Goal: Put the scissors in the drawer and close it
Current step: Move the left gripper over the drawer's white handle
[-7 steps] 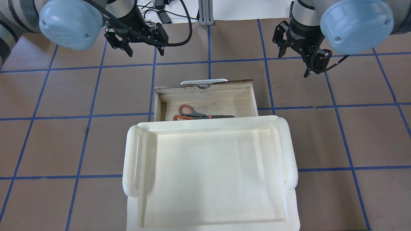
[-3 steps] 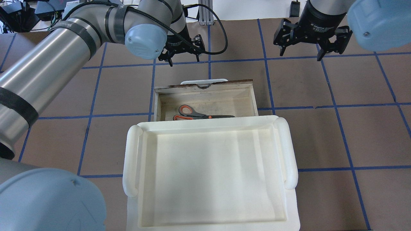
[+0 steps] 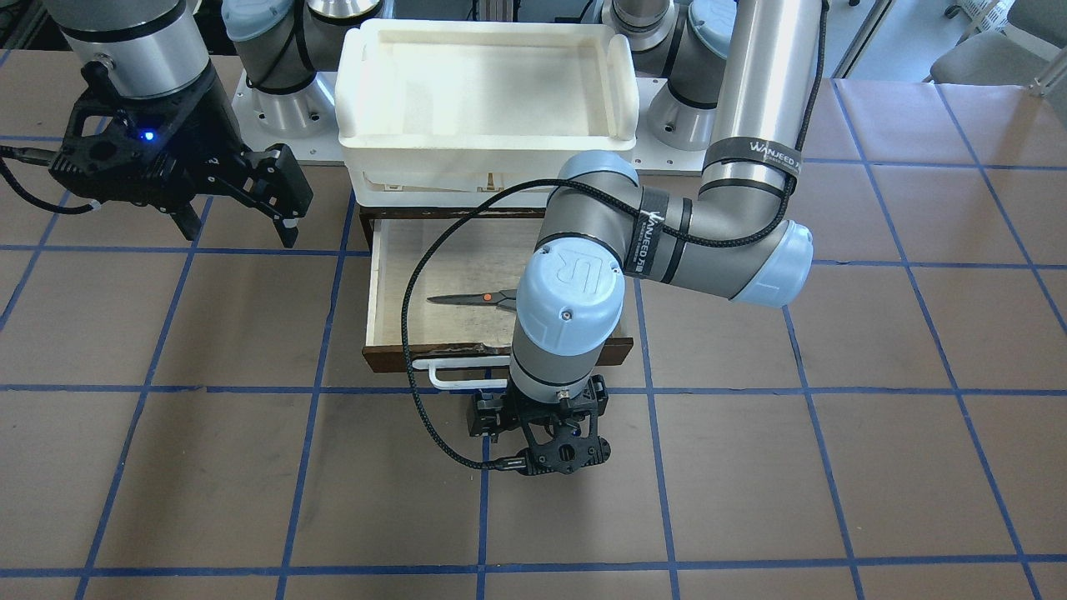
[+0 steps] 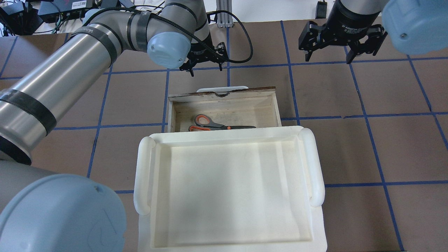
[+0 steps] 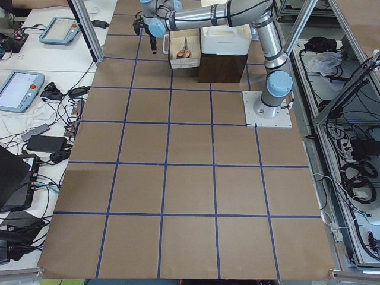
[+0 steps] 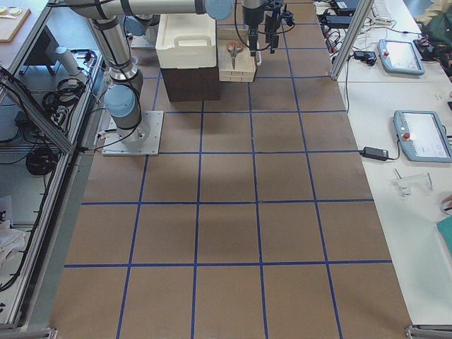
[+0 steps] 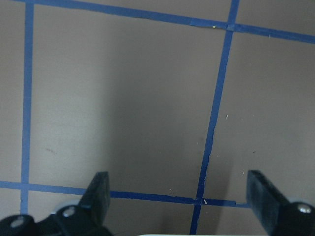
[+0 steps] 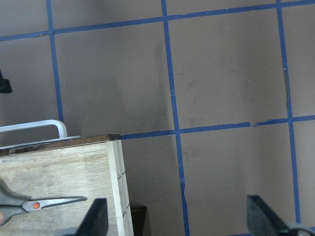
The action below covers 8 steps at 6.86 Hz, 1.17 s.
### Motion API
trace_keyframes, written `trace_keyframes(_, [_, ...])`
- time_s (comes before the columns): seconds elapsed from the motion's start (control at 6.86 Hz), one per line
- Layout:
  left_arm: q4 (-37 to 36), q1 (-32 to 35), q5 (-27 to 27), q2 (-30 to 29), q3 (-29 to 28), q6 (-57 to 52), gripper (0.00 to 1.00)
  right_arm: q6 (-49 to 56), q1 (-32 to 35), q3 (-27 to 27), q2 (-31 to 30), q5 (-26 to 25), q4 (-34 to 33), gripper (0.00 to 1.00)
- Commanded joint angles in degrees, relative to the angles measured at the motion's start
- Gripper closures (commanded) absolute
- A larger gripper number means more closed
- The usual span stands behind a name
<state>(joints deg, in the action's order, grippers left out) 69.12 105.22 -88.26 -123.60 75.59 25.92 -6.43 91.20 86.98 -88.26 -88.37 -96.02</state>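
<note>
The scissors (image 4: 210,123) lie flat inside the open drawer (image 4: 276,108), orange loop handles to the left, blades to the right; they also show in the front view (image 3: 471,297) and the right wrist view (image 8: 54,201). The drawer's white bar handle (image 4: 222,88) faces away from the robot. My left gripper (image 4: 206,69) is open and empty, pointing down at the table just beyond the handle (image 3: 454,375), apart from it. My right gripper (image 4: 329,59) is open and empty, raised to the right of the drawer (image 8: 64,172).
A white plastic tray (image 4: 143,175) sits on top of the dark brown cabinet (image 5: 222,65) that holds the drawer. The table is brown with blue tape lines. Operator desks with tablets and cables stand beyond the table's far edge.
My left arm has swung right, bringing its gripper from higher up and a little to the left to just beyond the drawer handle. My right gripper has turned on its wrist and stays open. Scissors and drawer have not moved.
</note>
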Motion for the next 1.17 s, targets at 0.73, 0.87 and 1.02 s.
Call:
trace_keyframes(0.73, [11.4,1.1,1.1,1.3,-0.2,0.5,0.00,1.0,0.0,0.0,-0.5,1.4,-0.1,0.00])
trace_keyframes(0.87, [13.0,1.8,1.0,2.1,-0.1,0.5,0.00,0.9,0.1,0.1,-0.5,1.3,0.0,0.00])
trace_keyframes(1.02, [13.4,2.1,0.9,2.4,-0.1,0.5,0.00,0.3,0.1,-0.1,-0.8,0.8,1.4,0.00])
